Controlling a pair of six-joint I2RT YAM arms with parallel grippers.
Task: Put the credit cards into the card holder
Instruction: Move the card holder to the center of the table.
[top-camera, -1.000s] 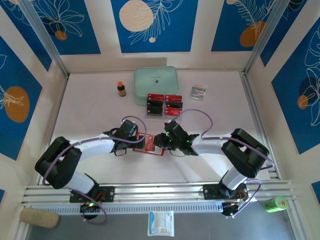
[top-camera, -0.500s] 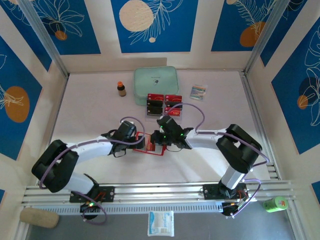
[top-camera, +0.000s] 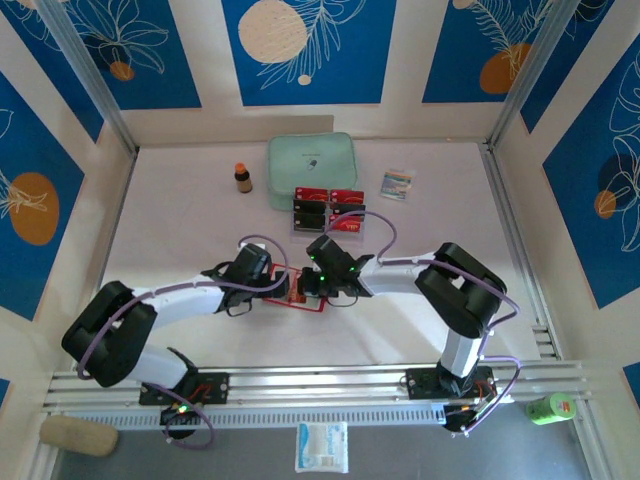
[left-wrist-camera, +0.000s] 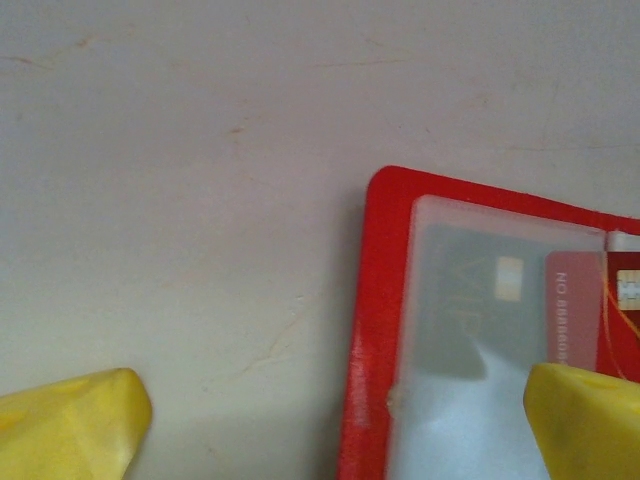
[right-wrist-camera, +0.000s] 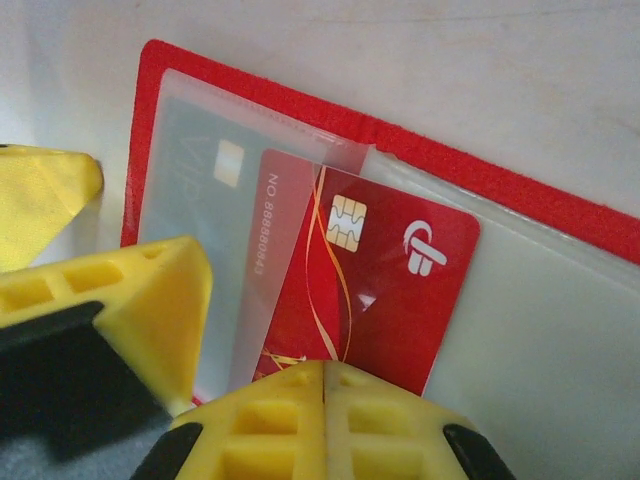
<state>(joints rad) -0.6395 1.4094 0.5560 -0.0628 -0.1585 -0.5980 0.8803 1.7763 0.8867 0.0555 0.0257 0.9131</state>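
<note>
Card holder (left-wrist-camera: 378, 300) lies open on the table (top-camera: 180, 200). Left gripper (left-wrist-camera: 330, 428), spread wide and empty, rests a finger on its clear pocket (right-wrist-camera: 190, 190). Right gripper (right-wrist-camera: 325, 385), shut and empty, is over a credit card (right-wrist-camera: 390, 270) half-entered, askew — pushed so, it may jam or buckle the pocket.

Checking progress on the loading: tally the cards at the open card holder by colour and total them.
Dark card, tucked inside the card holder: 1
Red card, partway in: 1
Total: 2
</note>
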